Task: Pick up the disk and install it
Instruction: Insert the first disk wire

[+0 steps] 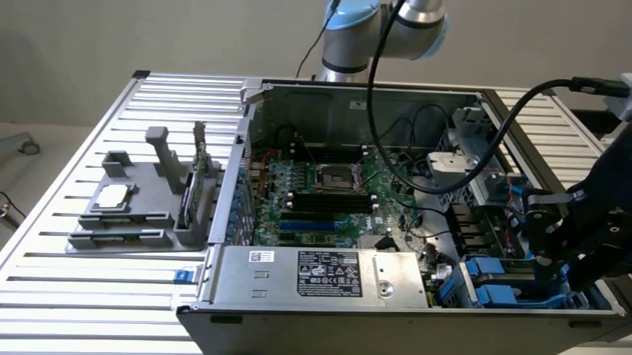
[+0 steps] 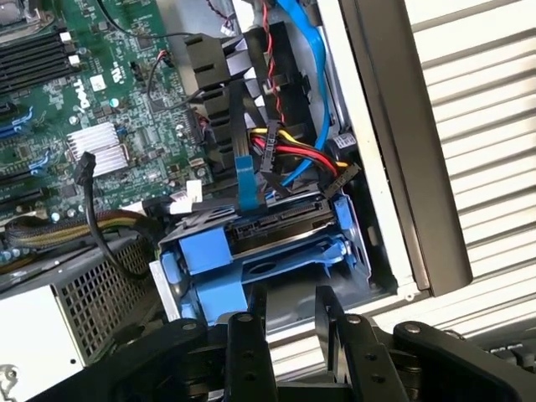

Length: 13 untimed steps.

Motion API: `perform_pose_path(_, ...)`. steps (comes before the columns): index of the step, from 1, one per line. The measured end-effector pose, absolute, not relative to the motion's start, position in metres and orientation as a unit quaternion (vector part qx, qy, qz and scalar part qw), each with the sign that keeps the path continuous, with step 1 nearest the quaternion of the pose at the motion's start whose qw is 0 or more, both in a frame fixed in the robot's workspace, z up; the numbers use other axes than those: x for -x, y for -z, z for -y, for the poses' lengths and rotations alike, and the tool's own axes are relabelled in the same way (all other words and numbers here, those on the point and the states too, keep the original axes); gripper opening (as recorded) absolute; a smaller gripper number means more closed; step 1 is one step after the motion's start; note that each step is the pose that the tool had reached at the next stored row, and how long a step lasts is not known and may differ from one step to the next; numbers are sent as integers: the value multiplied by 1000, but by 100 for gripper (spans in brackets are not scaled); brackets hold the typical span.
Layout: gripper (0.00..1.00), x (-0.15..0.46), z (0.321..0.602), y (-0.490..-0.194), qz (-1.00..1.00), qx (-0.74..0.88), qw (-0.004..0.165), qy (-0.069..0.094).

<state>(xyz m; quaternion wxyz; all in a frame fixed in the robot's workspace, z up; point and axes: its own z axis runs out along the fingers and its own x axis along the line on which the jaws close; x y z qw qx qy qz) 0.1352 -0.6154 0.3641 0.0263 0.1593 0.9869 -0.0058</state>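
Note:
The disk (image 2: 280,226) sits in its bright blue carrier (image 2: 205,251) inside the drive bay at the corner of the open computer case; I see its dark connector edge between the blue rails. My gripper (image 2: 289,295) hovers just outside the carrier's front, with its two black fingers (image 2: 249,322) apart and nothing between them. In the exterior view the gripper (image 1: 546,255) hangs over the bay on the exterior view's right, above the blue carrier (image 1: 492,274).
Red, yellow and black power wires (image 2: 285,155) and a blue data cable (image 2: 314,75) run down to the bay. A silver power supply box (image 1: 316,274) lies beside it, past the green motherboard (image 1: 326,192). A grey fixture (image 1: 138,211) stands on the slatted table (image 1: 89,296).

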Motion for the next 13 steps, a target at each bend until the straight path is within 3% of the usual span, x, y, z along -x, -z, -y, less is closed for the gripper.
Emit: perform_pose_path(13, 37, -138, 615, -360, -975, -220, 28, -4)
